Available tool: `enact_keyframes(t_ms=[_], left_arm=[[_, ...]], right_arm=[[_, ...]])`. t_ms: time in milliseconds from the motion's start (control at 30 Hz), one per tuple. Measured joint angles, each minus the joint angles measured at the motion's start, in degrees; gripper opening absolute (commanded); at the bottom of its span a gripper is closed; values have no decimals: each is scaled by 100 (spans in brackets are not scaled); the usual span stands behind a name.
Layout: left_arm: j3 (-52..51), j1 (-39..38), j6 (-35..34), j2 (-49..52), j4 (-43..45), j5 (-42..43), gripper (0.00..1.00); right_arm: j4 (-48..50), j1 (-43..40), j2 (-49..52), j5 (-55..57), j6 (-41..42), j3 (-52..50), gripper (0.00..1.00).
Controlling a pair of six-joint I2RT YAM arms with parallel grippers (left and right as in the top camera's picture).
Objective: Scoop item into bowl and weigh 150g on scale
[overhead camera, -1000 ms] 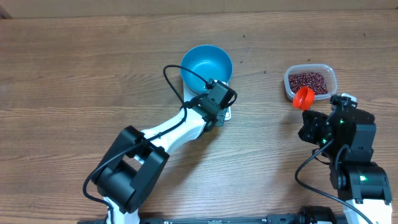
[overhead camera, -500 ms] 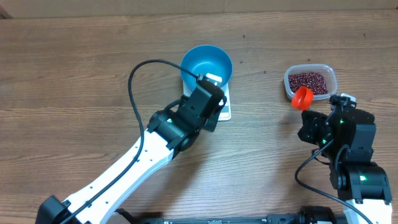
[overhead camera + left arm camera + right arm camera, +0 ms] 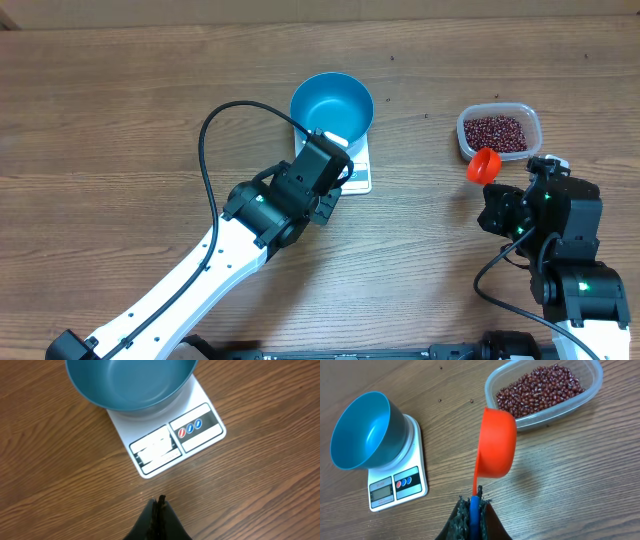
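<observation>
one blue bowl [image 3: 332,103] is sitting on the far part of one white scale [image 3: 175,440], and its inside is showing bare and smooth. the left gripper [image 3: 160,504] is pointing down at the wooden table [image 3: 120,120] just in front of the scale's display edge, jaws pressed together and gripping nothing. from overhead the left wrist is covering the scale's near-left part, and one black cable [image 3: 205,150] is looping out beside the arm. three round buttons [image 3: 190,428] are showing beside the display, one red and two blue. well to the right, the beans [image 3: 537,390] are lying in a loose pile inside one clear tub [image 3: 555,410]. the right gripper [image 3: 475,505] is clamping the handle of one red scoop [image 3: 496,442], which is hanging tilted just beside the tub's near edge, between tub and scale. whether the scoop is carrying beans i cannot tell.
</observation>
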Motion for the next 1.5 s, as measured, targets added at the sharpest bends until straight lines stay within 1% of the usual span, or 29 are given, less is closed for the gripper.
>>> enact_keyframes(t_ms=[200, 400, 567, 600, 633, 700, 767, 967, 1200, 1500], left_arm=[[0, 0, -42, 0, 83, 66, 4], [0, 0, -61, 107, 332, 105, 4], [0, 0, -57, 990, 872, 107, 4], [0, 0, -46, 1204, 1104, 103, 4], [2, 0, -37, 1622, 1445, 96, 4], [-4, 0, -35, 2111, 1827, 39, 4], [-4, 0, -33, 2356, 2124, 11, 4], [-4, 0, -35, 2785, 2555, -33, 4], [-4, 0, -35, 3038, 2623, -50, 4], [-4, 0, -35, 3058, 2741, -70, 4]], right_arm=[[192, 0, -2, 2, -131, 0, 4], [684, 2, 0, 9, -407, 0, 4], [807, 2, 0, 4, -450, 0, 4], [809, 2, 0, 4, -452, 0, 4], [807, 0, 0, 7, -450, 0, 4], [811, 0, 0, 9, -450, 0, 4], [809, 0, 0, 13, -452, 0, 4], [811, 0, 0, 11, -562, 0, 4], [811, 2, 0, 26, -597, 0, 4], [809, 0, 0, 26, -597, 0, 4]])
